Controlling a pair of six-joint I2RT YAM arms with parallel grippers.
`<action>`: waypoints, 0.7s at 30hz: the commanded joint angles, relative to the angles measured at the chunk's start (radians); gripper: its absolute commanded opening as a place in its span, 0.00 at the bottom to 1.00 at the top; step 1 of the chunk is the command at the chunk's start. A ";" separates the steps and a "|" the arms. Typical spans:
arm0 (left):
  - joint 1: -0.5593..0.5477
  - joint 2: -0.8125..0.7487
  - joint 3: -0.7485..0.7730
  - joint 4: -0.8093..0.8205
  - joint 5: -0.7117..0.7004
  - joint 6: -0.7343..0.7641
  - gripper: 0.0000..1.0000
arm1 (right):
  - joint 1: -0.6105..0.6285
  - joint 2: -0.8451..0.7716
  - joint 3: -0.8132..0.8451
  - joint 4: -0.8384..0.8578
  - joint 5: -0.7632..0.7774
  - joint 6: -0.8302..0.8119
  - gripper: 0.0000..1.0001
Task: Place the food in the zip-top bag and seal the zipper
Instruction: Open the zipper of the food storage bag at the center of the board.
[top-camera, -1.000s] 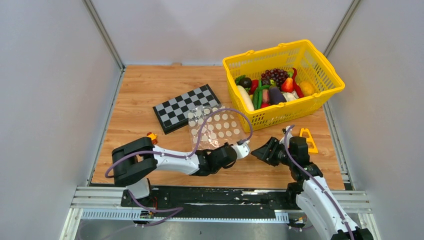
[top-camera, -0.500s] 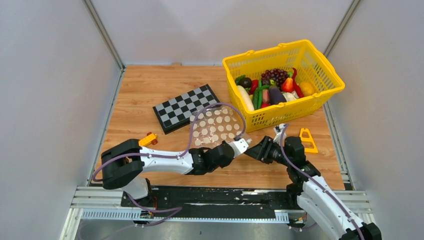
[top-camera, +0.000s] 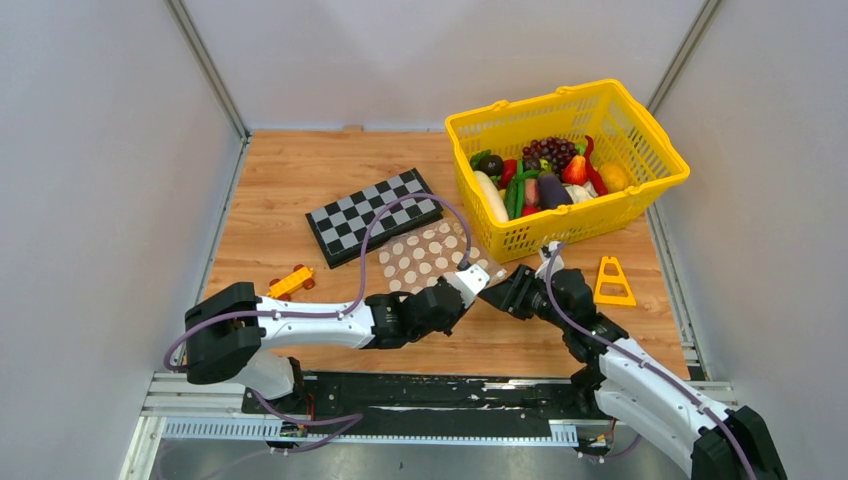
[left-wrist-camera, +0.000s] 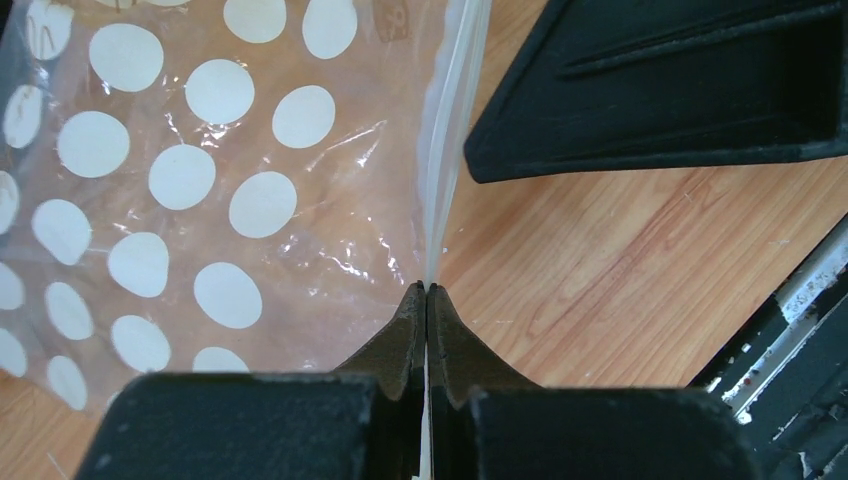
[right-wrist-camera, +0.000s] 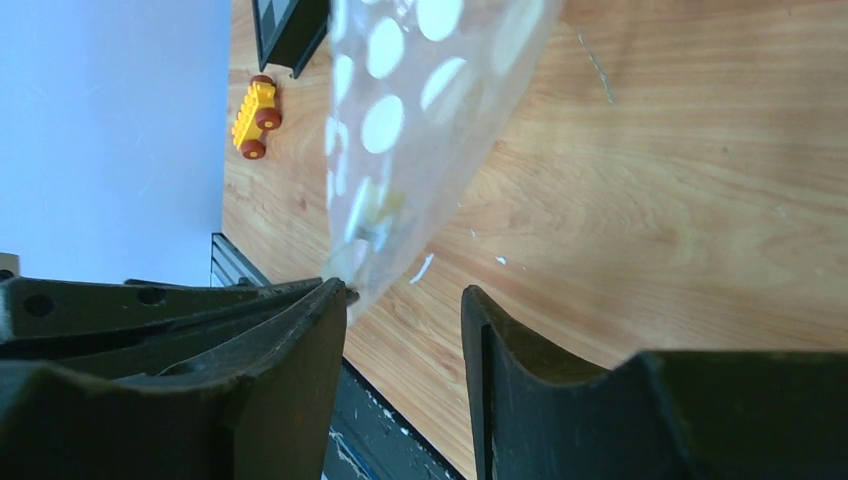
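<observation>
The zip-top bag (top-camera: 425, 258) is held partly raised over the wooden table (top-camera: 290, 170), just in front of the checkerboard (top-camera: 370, 215) and beside the yellow basket (top-camera: 530, 235). The food (top-camera: 540, 175) lies in that basket, and none of it can be seen in the bag. The left gripper (top-camera: 472, 283) is clamped on the near right edge of the bag. The left wrist view shows its jaws pressed together at the tips (left-wrist-camera: 427, 290), with the pale zipper (left-wrist-camera: 445, 170) running straight up out of the pinch. The right gripper (top-camera: 510, 292) sits directly opposite, tip to tip with the left one. The right wrist view shows its jaws standing apart (right-wrist-camera: 403, 295) with bare table between them. The bag's lower corner (right-wrist-camera: 400, 130) hangs down to the tip of one finger (right-wrist-camera: 320, 330), and whether it touches cannot be told. Only the overhead view shows the basket and a yellow triangular piece (top-camera: 612, 282) to the right. The yellow toy car (top-camera: 290, 282) appears there and in the right wrist view (right-wrist-camera: 255, 118), well apart from the bag.
</observation>
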 joint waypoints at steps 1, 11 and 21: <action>-0.007 -0.013 0.006 0.040 0.015 -0.064 0.00 | 0.038 0.018 0.057 0.091 0.071 0.018 0.47; -0.007 -0.027 0.005 0.057 0.041 -0.066 0.00 | 0.046 0.116 0.060 0.158 0.138 0.031 0.37; -0.007 -0.031 -0.001 0.071 0.052 -0.067 0.00 | 0.052 0.172 0.069 0.169 0.133 0.012 0.27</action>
